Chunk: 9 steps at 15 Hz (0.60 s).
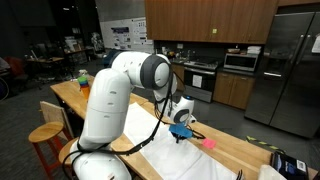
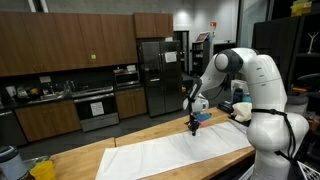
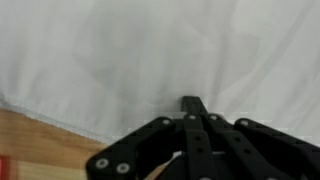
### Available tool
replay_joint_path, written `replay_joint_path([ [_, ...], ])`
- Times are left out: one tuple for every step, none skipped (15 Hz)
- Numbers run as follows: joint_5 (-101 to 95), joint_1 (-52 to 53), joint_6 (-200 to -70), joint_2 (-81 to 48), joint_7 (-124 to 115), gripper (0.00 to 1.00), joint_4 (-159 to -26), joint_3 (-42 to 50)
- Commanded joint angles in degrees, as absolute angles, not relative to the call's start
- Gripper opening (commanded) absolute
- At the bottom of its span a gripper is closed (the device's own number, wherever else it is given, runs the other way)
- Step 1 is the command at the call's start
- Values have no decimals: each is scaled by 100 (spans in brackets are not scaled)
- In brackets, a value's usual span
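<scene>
Tool is found clenched, nothing discernibly held, so one narrow tip is presented to the white cloth covering the counter.

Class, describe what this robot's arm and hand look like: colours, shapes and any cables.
The arm is white, made of thick rounded segments with dark grey rings at the joints. A black cable hangs from its wrist towards the base. The hand is black, with bolted link bars narrowing to slim fingers.
</scene>
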State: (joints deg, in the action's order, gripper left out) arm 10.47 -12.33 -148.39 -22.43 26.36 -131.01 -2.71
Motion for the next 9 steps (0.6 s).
replay_joint_path([
  [1021, -1260, -14830, -2243, 2614, 0, -13095, -298],
  [1021, -1260, -14830, -2242, 2614, 0, -13095, -298],
  [1021, -1260, -14830, -2243, 2614, 0, -13095, -298],
  [1021, -1260, -14830, -2243, 2614, 0, -13095, -298],
  [1021, -1260, -14830, -2242, 2614, 0, -13095, -298],
  [1021, -1260, -14830, -2243, 2614, 0, -13095, -298],
  [1021, -1260, -14830, -2242, 2614, 0, -13095, -298],
  [1021, -1260, -14830, -2242, 2614, 0, -13095, -298],
  [1021, -1260, -14830, -2242, 2614, 0, -13095, -298],
])
